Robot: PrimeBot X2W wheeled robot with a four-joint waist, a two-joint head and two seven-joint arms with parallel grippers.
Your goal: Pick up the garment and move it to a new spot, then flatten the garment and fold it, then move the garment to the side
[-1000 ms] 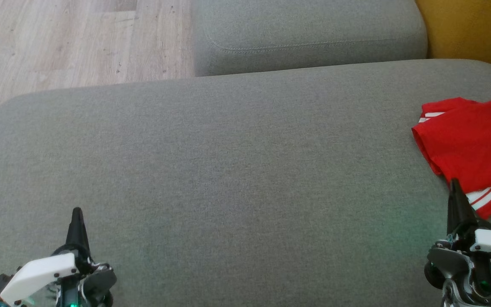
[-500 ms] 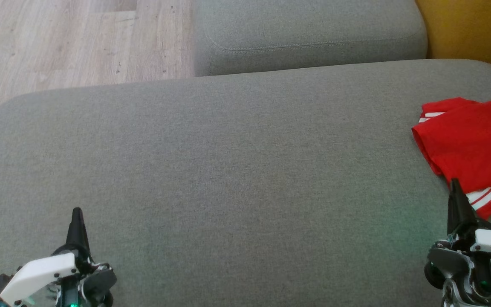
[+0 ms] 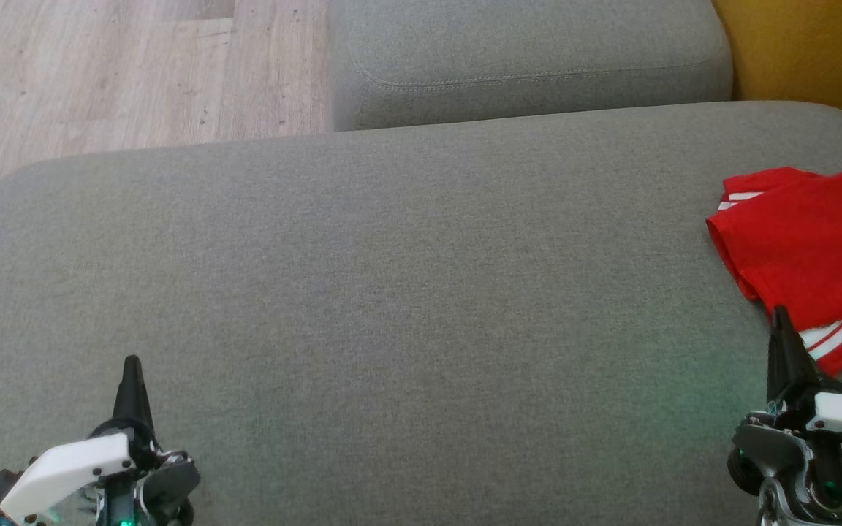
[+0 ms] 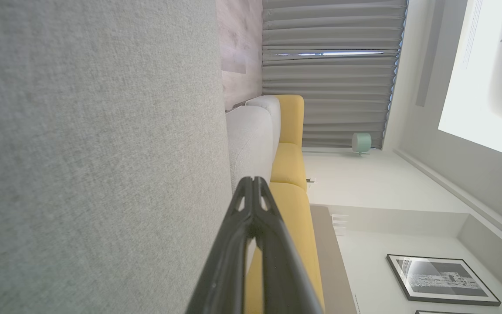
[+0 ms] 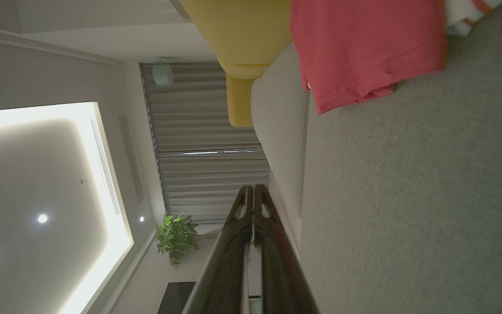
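Grey sofa seat (image 3: pixel 392 292) spans head view; wood floor (image 3: pixel 99 66) beyond, yellow upholstery (image 3: pixel 808 51) at far right corner. Red garment (image 3: pixel 808 241), white stripes, lies folded flat at seat's right edge, partly past frame. Left fingers (image 3: pixel 131 369) pressed together, empty, low left, well apart from garment. Right fingers (image 3: pixel 779 321) likewise closed, empty, tips at garment's near striped edge; contact unclear. Nothing shifted over last second: arms parked, garment unmoved. Judgement: fold done, garment set aside, task finished or nearly so.
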